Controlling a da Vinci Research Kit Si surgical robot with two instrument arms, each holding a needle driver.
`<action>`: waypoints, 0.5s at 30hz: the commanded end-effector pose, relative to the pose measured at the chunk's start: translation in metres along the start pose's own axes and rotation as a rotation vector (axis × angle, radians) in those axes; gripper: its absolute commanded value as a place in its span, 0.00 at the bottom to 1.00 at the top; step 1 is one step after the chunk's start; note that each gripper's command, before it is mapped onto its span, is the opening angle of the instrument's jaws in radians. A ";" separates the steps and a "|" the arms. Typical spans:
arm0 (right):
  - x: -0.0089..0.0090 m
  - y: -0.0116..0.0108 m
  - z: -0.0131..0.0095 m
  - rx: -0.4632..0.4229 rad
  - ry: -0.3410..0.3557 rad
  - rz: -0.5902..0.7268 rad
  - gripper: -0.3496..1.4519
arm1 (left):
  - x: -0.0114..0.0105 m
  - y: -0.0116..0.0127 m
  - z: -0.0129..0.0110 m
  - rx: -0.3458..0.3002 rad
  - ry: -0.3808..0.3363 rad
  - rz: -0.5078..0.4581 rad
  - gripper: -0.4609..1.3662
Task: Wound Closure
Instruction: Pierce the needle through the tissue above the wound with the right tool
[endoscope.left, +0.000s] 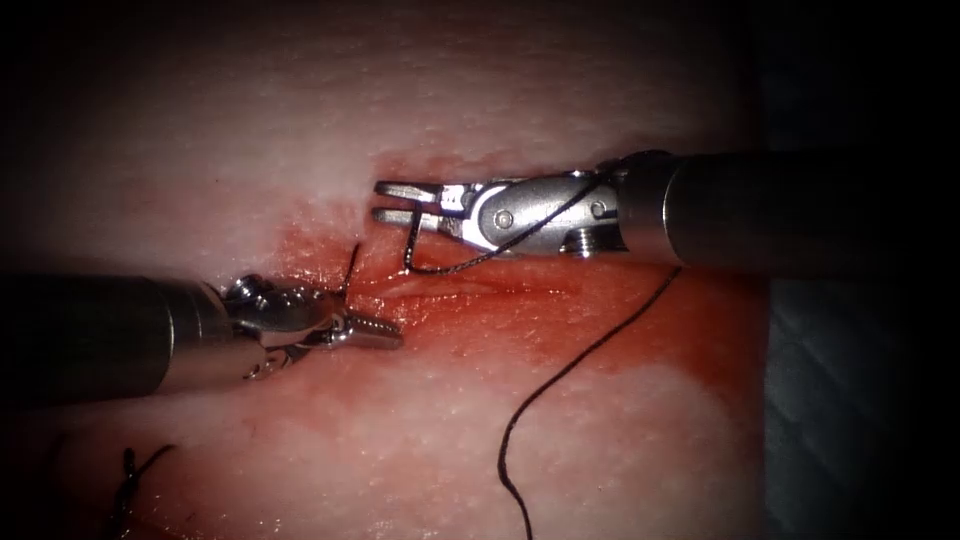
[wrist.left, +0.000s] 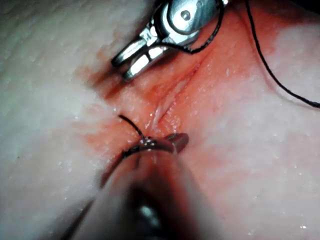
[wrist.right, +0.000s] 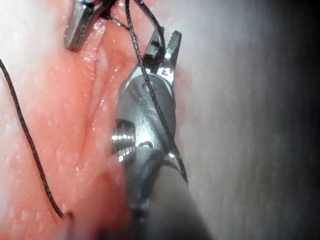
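At upper centre of the endoscope view, right tool (endoscope.left: 398, 200) has its jaws slightly parted. The thread (endoscope.left: 590, 350) hangs from the gap between them, loops under the wrist and crosses the tool body, so it's draped through rather than clamped, as far as I can judge. From there the strand runs down to the bottom edge, lying loose on the tissue (endoscope.left: 250, 130). At left centre, left tool (endoscope.left: 375, 335) has jaws closed at the left end of the cut (endoscope.left: 470, 290) and appears to pinch a short thread tail (endoscope.left: 351, 265) that sticks up just above the tip; the left wrist view shows the same tail meeting the tip. Needle position: cannot tell from these views, and neither tool visibly holds it. Progress, my read: thread wrapped on the right tool with the tail held on the left looks like knot work under way, not finished. The cut lips between the tools sit apart, no stitch seen bridging them, red fluid (endoscope.left: 620, 330) around. Dark thread ends (endoscope.left: 128, 478) at lower left could be another stitch. No readable writing or brand on either tool.
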 end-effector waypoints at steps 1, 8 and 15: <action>0.0000 0.0002 0.0001 -0.004 0.000 0.001 0.00 | -0.0001 0.0000 0.0000 0.000 0.000 0.000 0.20; 0.0008 0.0013 0.0004 -0.016 0.006 0.011 0.00 | -0.0001 0.0000 -0.0001 -0.001 0.000 0.001 0.20; 0.0015 0.0025 0.0009 -0.018 0.006 0.029 0.00 | -0.0003 0.0000 -0.0001 0.006 -0.006 0.001 0.20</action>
